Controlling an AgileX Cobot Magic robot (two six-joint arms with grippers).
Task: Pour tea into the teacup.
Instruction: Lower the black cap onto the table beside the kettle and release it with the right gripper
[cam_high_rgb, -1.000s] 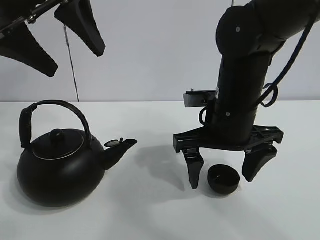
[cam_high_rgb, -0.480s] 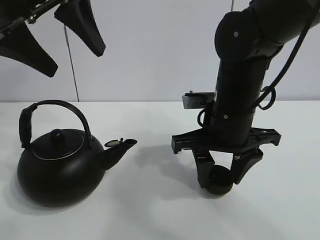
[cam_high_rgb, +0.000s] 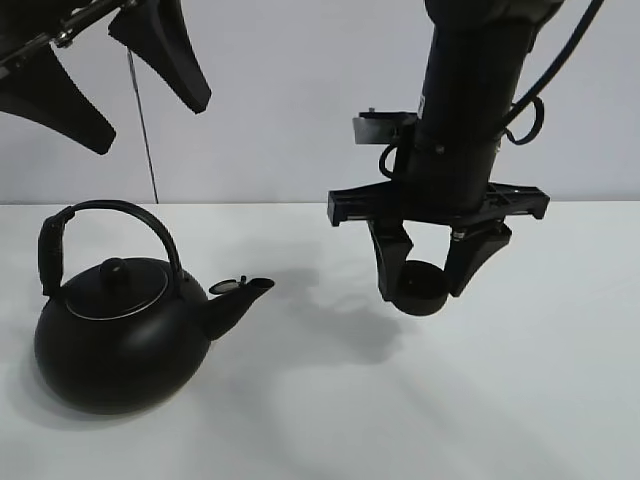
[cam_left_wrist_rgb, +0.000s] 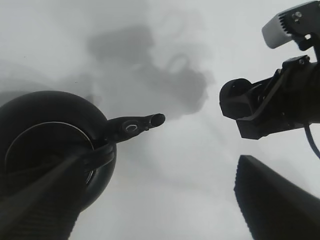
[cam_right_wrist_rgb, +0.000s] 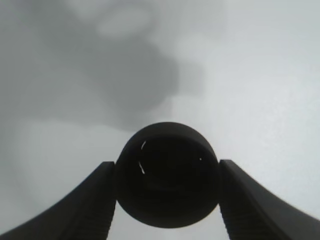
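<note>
The right arm (cam_high_rgb: 470, 100) is a thick matte-black column dotted with small pale screws (cam_high_rgb: 437, 148), with a black cable (cam_high_rgb: 535, 112) looping off it at 3 o'clock and a grey bracket (cam_high_rgb: 385, 125) at 9 o'clock. The right gripper (cam_high_rgb: 425, 290) has a flat black crossbar (cam_high_rgb: 440, 203) and two tapered, ribbed black fingers (cam_right_wrist_rgb: 85, 205); those of the left gripper (cam_high_rgb: 150, 125) are broad black wedges.

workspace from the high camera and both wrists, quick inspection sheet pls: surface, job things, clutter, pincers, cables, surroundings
Surface: white table, bare apart from the kettle, with soft shadows on it.
Job's things: teacup held upright in the air, clear of the table; no tea seen.
Kettle: upright on the table, lid on, spout towards the teacup's side.
Clutter: nothing seen.
Pincers: right pincer shut on the teacup's sides; left pincer open and empty, high above the kettle.
Cables: black cable looping beside the right arm.
Surroundings: plain pale wall.
</note>
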